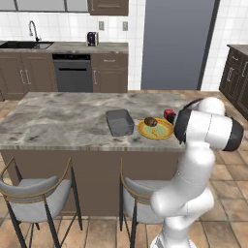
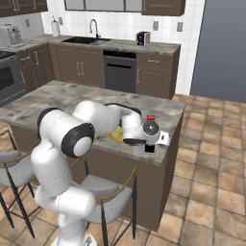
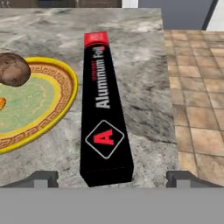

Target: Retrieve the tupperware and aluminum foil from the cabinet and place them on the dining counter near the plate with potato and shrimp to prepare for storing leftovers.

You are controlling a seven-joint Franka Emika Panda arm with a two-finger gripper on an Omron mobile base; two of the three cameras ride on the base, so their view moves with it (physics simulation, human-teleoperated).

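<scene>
The aluminum foil (image 3: pixel 104 118), a long black box with a red far end, lies flat on the dining counter (image 3: pixel 144 87) just right of the yellow plate (image 3: pixel 52 109). My gripper (image 3: pixel 113 179) stands open over the box's near end, one fingertip on each side and clear of it. On the plate sit the brown potato (image 3: pixel 13 69) and an orange bit of shrimp (image 3: pixel 1 103). In the left base view the grey tupperware (image 1: pixel 119 122) rests on the counter left of the plate (image 1: pixel 156 129), with the foil's red end (image 1: pixel 169 115) showing past my arm.
The counter's right edge (image 3: pixel 168 109) runs close beside the foil, with tiled floor (image 3: pixel 197 87) below. Two grey stools (image 1: pixel 36 196) stand at the near side. Dark wall cabinets (image 1: pixel 109 7) hang over the back worktop, where a sink (image 1: pixel 24 44) and a dishwasher (image 1: pixel 72 73) stand.
</scene>
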